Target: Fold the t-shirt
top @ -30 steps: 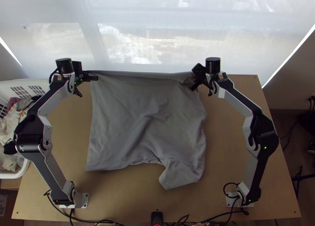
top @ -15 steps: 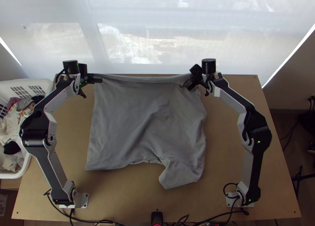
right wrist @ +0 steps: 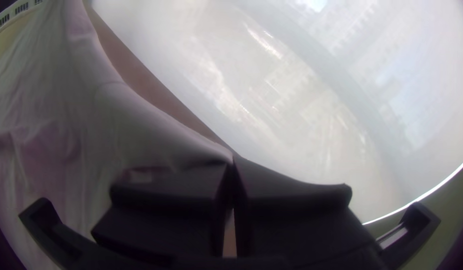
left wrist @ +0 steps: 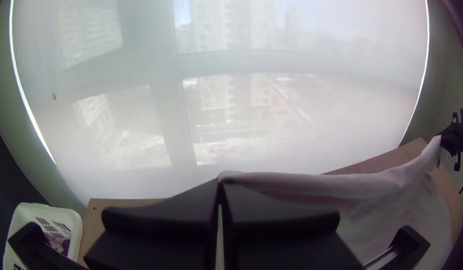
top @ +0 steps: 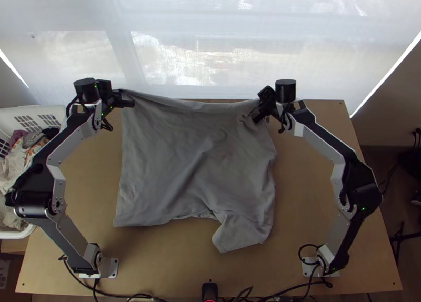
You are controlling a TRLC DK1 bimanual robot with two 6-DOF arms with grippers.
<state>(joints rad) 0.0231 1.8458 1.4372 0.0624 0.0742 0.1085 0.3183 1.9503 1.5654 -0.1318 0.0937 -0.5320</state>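
- Top view: the grey shirt (top: pixel 184 160) lies spread and wrinkled mid-table (top: pixel 305 207), its loose flap (top: pixel 242 236) poking out at 5 o'clock.
- At the shirt's 10 to 11 o'clock, the left gripper (top: pixel 128 102) has its fingers together, clamped on a corner; the left wrist view shows cloth pinched at the tips.
- Between 1 and 2 o'clock, the right gripper (top: pixel 257 118) is clamped on the shirt's far edge, fingers together in the right wrist view.
- Between both, the edge sags in a soft band.
- A white basket (top: pixel 16 114) of clothes (top: pixel 26 152) sits at the table's 9 to 10 o'clock.
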